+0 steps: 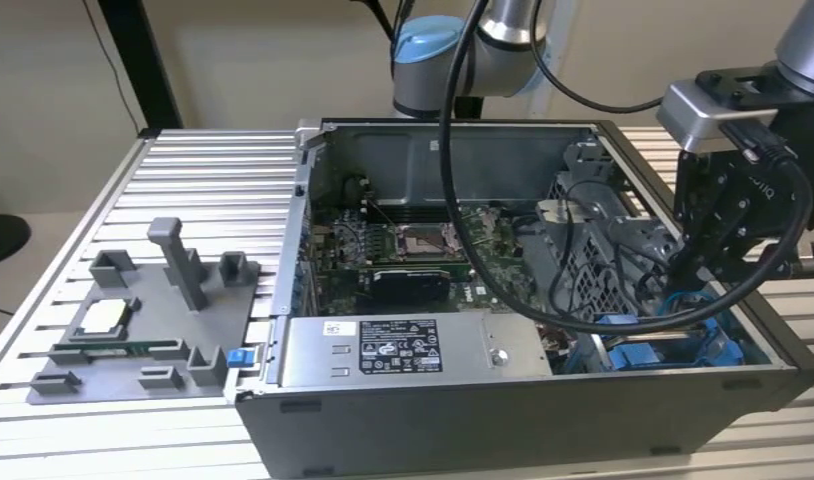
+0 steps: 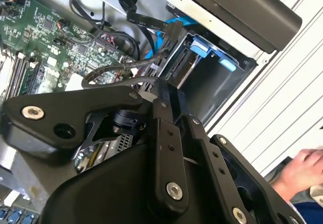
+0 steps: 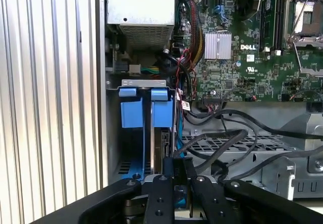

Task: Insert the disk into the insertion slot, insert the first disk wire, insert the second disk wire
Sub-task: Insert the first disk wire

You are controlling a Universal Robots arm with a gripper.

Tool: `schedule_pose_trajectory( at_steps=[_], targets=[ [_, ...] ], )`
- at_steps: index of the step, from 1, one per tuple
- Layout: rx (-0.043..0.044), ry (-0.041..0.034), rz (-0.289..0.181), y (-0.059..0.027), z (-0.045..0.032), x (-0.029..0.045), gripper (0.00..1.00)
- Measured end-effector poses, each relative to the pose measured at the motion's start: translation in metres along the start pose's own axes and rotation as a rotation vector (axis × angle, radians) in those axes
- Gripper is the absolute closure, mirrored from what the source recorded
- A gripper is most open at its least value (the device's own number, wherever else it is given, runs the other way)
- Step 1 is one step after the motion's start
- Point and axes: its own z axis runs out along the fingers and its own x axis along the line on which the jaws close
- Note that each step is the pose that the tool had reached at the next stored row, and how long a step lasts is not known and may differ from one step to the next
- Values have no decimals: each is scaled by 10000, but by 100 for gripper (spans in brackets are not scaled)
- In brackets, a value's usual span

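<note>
The disk (image 3: 162, 115) stands on edge in the insertion slot (image 3: 112, 148) at the case's front corner, its blue frame tabs up; the exterior view shows it as blue plastic (image 1: 637, 352). My gripper (image 3: 175, 164) hangs just above the disk's end, fingers (image 3: 165, 176) pressed close together. A black disk wire (image 3: 217, 142) curves round to the fingertips, and they appear shut on its end. In the second wrist view the gripper (image 2: 162, 85) sits beside the bay (image 2: 212, 82), where another black connector (image 2: 174, 31) lies at the disk's edge. In the exterior view the gripper (image 1: 694, 270) reaches down inside the case's right side.
A second blue frame (image 3: 131, 114) fills the neighbouring bay. The silver power-supply box (image 1: 380, 350) lies along the front wall and the motherboard (image 1: 407, 250) behind it. Loose black cables (image 1: 541, 290) cross the drive cage. A grey parts holder (image 1: 154, 320) sits on the ribbed table. A person's hand (image 2: 303, 166) is nearby.
</note>
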Motion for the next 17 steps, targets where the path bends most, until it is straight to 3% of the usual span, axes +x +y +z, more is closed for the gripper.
schedule_pose_trajectory(
  at_steps=[5, 17],
  targets=[
    [0, -1, 0, -2, 6, 2, 100],
    [0, 1, 0, -119, 177, 50, 100]
  ],
)
